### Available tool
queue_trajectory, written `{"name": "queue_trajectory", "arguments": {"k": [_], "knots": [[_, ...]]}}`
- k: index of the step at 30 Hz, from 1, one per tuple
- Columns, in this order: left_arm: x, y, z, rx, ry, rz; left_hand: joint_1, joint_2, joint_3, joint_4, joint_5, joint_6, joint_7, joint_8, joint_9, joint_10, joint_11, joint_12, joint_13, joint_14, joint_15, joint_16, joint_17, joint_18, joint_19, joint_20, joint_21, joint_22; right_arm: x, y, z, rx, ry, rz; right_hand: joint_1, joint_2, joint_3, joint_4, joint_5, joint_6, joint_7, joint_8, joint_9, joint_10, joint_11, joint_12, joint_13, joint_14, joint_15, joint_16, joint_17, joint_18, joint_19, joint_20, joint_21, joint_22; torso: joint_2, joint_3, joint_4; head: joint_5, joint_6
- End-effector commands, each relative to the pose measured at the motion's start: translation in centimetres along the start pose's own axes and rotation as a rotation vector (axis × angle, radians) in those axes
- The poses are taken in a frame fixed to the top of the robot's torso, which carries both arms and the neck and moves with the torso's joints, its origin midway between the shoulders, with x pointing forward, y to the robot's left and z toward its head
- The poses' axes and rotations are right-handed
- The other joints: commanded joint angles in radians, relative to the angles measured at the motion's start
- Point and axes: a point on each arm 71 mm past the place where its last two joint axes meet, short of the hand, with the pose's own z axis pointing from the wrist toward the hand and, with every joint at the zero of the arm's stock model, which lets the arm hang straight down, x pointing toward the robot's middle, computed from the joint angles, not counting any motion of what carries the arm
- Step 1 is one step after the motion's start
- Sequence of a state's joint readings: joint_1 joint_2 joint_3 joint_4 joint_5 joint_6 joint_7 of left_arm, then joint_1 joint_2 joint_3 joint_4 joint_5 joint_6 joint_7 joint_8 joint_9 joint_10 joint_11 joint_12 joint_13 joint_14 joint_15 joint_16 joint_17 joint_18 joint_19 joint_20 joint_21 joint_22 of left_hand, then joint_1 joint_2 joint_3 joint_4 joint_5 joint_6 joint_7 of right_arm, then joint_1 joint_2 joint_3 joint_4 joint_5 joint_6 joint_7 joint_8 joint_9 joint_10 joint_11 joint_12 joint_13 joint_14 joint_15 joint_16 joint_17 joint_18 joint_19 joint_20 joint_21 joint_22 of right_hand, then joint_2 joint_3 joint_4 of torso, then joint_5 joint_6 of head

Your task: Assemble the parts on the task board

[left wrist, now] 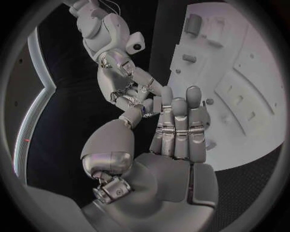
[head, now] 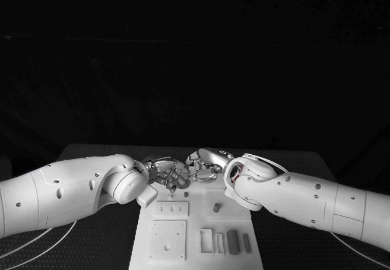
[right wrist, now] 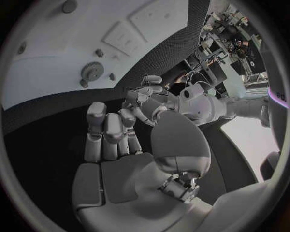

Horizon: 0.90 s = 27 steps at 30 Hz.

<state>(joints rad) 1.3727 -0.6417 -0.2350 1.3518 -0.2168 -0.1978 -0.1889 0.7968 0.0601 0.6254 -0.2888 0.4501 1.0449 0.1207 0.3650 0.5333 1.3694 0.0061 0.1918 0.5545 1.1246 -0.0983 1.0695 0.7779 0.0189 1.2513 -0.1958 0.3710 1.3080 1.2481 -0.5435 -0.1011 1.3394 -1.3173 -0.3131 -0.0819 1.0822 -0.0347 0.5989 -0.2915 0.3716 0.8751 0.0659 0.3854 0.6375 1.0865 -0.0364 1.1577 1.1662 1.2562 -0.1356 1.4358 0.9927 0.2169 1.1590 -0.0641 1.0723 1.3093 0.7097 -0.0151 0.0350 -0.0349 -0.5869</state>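
The task board (head: 195,242) is seen lying lengthwise on the black table (head: 293,251), with grey parts (head: 234,241) resting in its recesses. At its far end the left hand (head: 166,172) and right hand (head: 207,164) are met fingertip to fingertip. Whether anything is pinched there cannot be told. A gear (right wrist: 91,72) is seen on the board.

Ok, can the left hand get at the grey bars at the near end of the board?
Probably yes: the grey bars lie uncovered, neither arm above them. The left hand is at the task board's far end, meeting the right hand, and must draw back.
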Motion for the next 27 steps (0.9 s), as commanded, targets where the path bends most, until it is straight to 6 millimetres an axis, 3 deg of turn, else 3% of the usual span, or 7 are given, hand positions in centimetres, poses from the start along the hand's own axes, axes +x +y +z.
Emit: {"name": "queue_trajectory", "arguments": {"k": [1, 16, 20, 22, 25, 27], "knots": [[0.1, -1.0, -0.1, 0.053, 0.001, -0.007, -0.003, -0.006, 0.008, 0.002, -0.004, 0.058, -0.051, 0.005, 0.001, -0.002, -0.005, 0.006, 0.002, 0.000, -0.004, 0.006, -0.001, 0.020, 0.002, -0.003, 0.006, 0.025, 0.9, -0.1, -0.1, 0.000, 0.046, -0.009, -0.008, -0.003, 0.006, 0.000, 0.006, 0.203, -0.001, 0.007, 0.002, 0.002, -0.007, 0.003, -0.001, -0.001, -0.008, -0.002, 0.000, 0.045, 0.000, -0.005, 0.005, 0.014, 0.000, 0.0001, -0.0001, 0.000, 0.001], [-0.2, -0.9, -0.1, 0.052, -0.006, 0.065, 0.015, -0.016, 0.016, 0.006, -0.025, 0.057, -0.049, 0.010, 0.003, -0.004, -0.007, 0.017, 0.008, 0.001, -0.006, 0.015, -0.005, 0.020, 0.003, -0.005, 0.017, 0.025, 0.8, -1.2, -0.2, 0.041, 0.025, 0.042, -0.023, -0.009, 0.004, 0.002, 0.005, 0.189, 0.004, -0.005, 0.005, -0.008, -0.001, -0.009, -0.006, -0.021, -0.005, -0.014, -0.027, 0.045, -0.005, -0.003, -0.001, 0.012, 0.000, -0.0008, 0.0000, 0.001, 0.002], [-0.6, -0.6, -0.1, 0.030, -0.009, 0.105, 0.018, -0.014, 0.015, 0.007, -0.034, 0.057, -0.048, 0.011, 0.003, -0.003, -0.008, 0.021, 0.010, 0.003, -0.007, 0.019, -0.006, 0.020, 0.003, -0.006, 0.021, 0.025, 0.2, -2.3, -0.4, 0.064, -0.011, 0.100, -0.078, -0.067, -0.031, 0.010, 0.002, 0.063, 0.045, -0.078, -0.016, -0.054, 0.036, -0.052, -0.028, -0.063, 0.026, -0.038, -0.041, 0.045, -0.034, 0.008, -0.022, 0.007, 0.000, -0.0007, 0.0007, 0.000, 0.000], [-0.8, -0.5, -0.1, 0.020, -0.013, 0.127, 0.020, -0.013, 0.016, 0.008, -0.038, 0.056, -0.047, 0.011, 0.003, -0.004, -0.008, 0.022, 0.010, 0.003, -0.008, 0.020, -0.007, 0.020, 0.003, -0.006, 0.023, 0.025, -0.2, -2.9, -0.6, 0.067, -0.040, 0.124, -0.083, -0.076, -0.052, 0.005, 0.002, 0.008, 0.073, -0.111, -0.026, -0.085, 0.063, -0.058, -0.028, -0.095, 0.056, -0.049, -0.042, 0.045, -0.063, 0.021, -0.038, 0.007, -0.001, -0.0007, 0.0009, 0.000, -0.002], [-1.2, -0.2, -0.1, 0.002, -0.024, 0.159, 0.023, -0.012, 0.015, 0.009, -0.049, 0.055, -0.047, 0.011, 0.003, -0.003, -0.009, 0.026, 0.012, 0.004, -0.009, 0.023, -0.008, 0.019, 0.002, -0.007, 0.027, 0.025, -0.8, -4.0, -1.0, 0.084, -0.087, 0.159, -0.076, -0.081, -0.065, 0.006, 0.003, -0.032, 0.090, -0.136, -0.037, -0.102, 0.080, -0.051, -0.026, -0.110, 0.071, -0.049, -0.042, 0.045, -0.077, 0.031, -0.044, 0.009, 0.000, -0.0004, 0.0005, 0.001, -0.002], [-1.4, -0.1, -0.1, -0.011, -0.022, 0.179, 0.025, -0.011, 0.015, 0.010, -0.052, 0.054, -0.047, 0.012, 0.003, -0.003, -0.009, 0.027, 0.013, 0.004, -0.009, 0.025, -0.008, 0.019, 0.001, -0.007, 0.029, 0.026, -1.2, -4.8, -1.2, 0.095, -0.115, 0.171, -0.075, -0.082, -0.068, 0.006, 0.003, -0.034, 0.092, -0.138, -0.038, -0.105, 0.082, -0.048, -0.026, -0.112, 0.073, -0.048, -0.042, 0.045, -0.078, 0.033, -0.044, 0.009, 0.000, 0.0002, 0.0000, 0.003, -0.002]]}}
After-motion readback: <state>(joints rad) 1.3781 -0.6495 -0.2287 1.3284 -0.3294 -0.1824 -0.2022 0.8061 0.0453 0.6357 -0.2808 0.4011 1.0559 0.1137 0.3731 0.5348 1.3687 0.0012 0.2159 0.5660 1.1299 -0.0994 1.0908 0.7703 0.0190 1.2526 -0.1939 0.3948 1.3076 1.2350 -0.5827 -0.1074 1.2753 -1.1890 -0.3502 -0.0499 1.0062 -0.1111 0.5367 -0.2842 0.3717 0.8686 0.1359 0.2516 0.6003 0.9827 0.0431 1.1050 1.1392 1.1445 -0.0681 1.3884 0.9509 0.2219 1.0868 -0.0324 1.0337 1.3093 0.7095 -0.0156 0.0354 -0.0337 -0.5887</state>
